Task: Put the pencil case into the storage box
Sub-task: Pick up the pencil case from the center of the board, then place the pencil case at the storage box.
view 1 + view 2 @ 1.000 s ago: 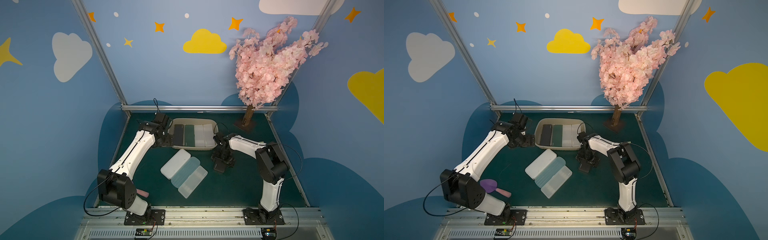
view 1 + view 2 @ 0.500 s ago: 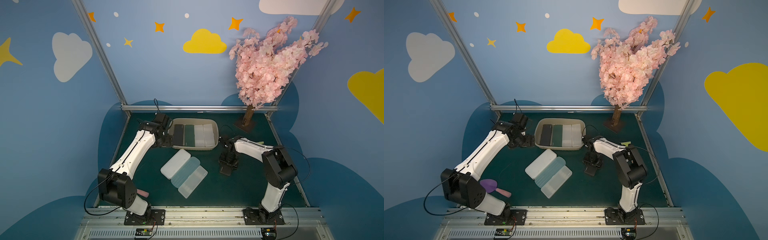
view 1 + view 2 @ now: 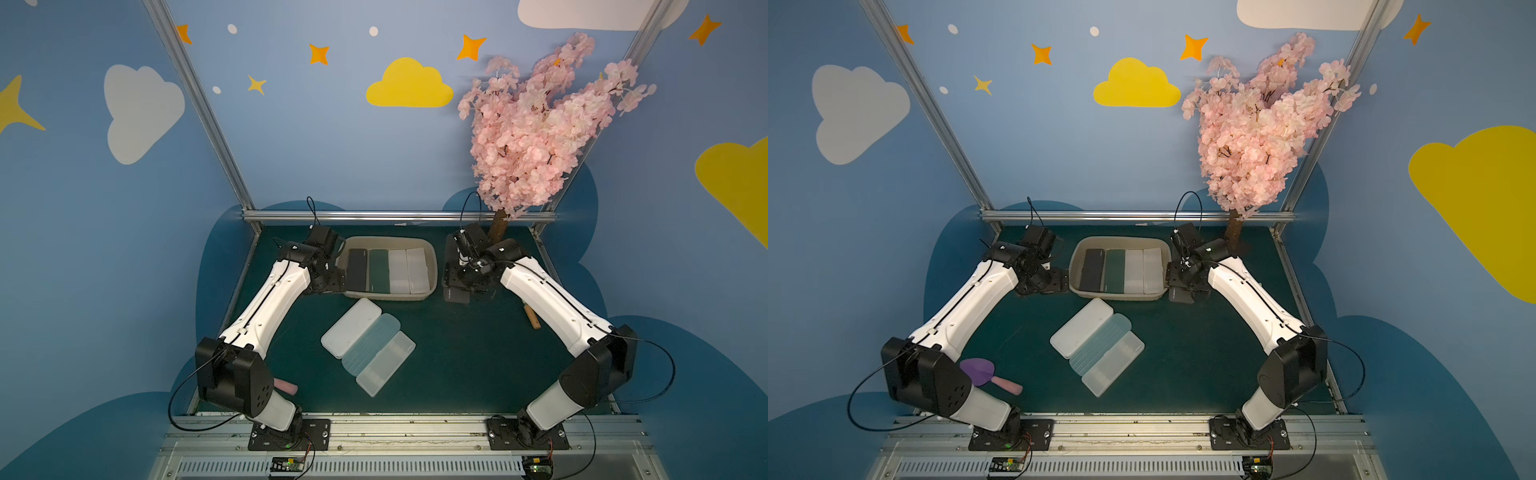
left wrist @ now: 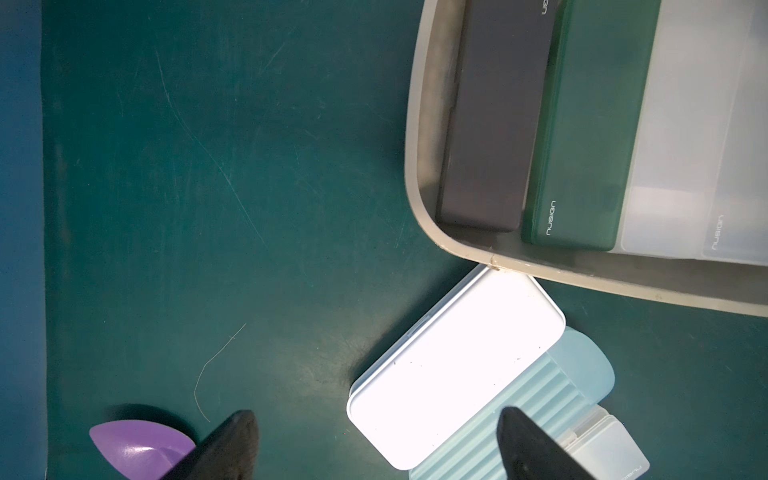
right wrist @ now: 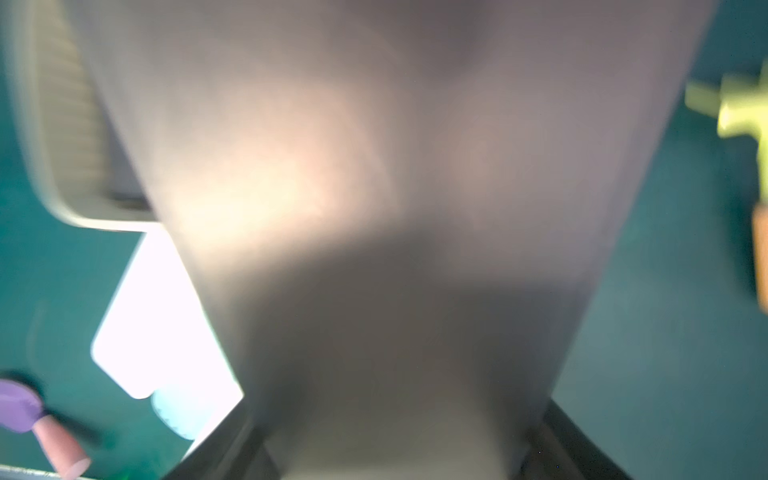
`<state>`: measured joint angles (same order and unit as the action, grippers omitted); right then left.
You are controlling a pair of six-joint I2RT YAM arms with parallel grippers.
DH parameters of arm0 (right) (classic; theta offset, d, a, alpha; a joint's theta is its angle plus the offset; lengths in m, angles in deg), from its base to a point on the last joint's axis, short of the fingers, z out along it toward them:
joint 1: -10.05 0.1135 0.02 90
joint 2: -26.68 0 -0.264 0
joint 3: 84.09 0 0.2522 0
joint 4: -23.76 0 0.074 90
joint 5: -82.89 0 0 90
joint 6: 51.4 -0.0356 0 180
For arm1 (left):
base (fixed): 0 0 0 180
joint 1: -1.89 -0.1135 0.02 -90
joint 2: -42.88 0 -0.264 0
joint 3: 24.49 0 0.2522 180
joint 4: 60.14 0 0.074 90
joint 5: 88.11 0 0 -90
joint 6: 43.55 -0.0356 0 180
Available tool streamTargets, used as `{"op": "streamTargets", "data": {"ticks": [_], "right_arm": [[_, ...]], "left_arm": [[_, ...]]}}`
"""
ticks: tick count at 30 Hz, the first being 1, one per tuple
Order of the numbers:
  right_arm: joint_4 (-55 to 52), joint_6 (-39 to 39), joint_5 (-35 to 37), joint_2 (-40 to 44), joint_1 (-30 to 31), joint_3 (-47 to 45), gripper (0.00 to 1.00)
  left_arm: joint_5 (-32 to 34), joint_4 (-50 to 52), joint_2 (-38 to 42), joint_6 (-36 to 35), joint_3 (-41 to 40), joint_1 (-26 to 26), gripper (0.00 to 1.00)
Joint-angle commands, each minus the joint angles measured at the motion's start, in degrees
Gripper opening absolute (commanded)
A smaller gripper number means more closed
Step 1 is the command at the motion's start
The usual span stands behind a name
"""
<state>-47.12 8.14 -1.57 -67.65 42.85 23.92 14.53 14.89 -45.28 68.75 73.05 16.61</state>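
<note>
Dark green surface [image 3: 457,365] inside blue walls [image 3: 332,145] with clouds and stars, a pink blossom tree [image 3: 536,133] at the far right. The beige storage box [image 3: 433,266] holds four cases [image 3: 380,270]: black, green, two frosted. Three pale cases [image 3: 368,345] lie in front. The right claw [image 5: 390,453] grips a dark pencil case [image 3: 456,293] just beyond the box's right end; the left claw [image 4: 376,419] gapes wide, empty.

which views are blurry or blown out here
Right wrist view: the dark pencil case fills the frame, out of focus, with a soft glare patch. Left wrist view: sharp, but the white pencil case is overexposed beside the storage box. Both top views: sharp throughout.
</note>
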Motion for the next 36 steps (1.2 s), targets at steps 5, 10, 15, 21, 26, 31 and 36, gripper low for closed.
{"op": "streamTargets", "data": {"ticks": [5,10,15,21,26,31,36], "right_arm": [[3.26,4.37,1.65,-19.25,2.13,21.13,0.53],[3.33,3.85,2.45,-30.69,2.67,32.82,0.53],[3.15,4.25,5.29,-36.88,3.32,36.78,0.53],[1.04,-0.40,6.73,-40.09,2.99,35.40,0.54],[-2.99,-2.42,5.42,-43.27,2.18,36.20,0.55],[-5.91,-2.36,4.23,-44.86,1.92,36.14,0.57],[-8.49,-3.08,3.29,-45.57,1.42,36.11,0.67]], "left_arm": [[-0.47,-1.46,3.58,-0.61,-1.76,-1.48,0.93],[-1.14,-2.23,5.51,-0.90,-3.78,-2.68,0.93],[-1.15,-2.68,6.47,-1.44,-4.77,-3.11,0.93],[-1.35,-3.19,6.69,-2.01,-5.39,-3.37,0.93],[-1.59,-3.40,6.40,-2.25,-5.39,-3.52,0.93],[-2.01,-3.66,5.99,-2.13,-5.39,-3.51,0.93],[-2.05,-3.66,5.61,-1.98,-5.34,-3.47,0.93]]}}
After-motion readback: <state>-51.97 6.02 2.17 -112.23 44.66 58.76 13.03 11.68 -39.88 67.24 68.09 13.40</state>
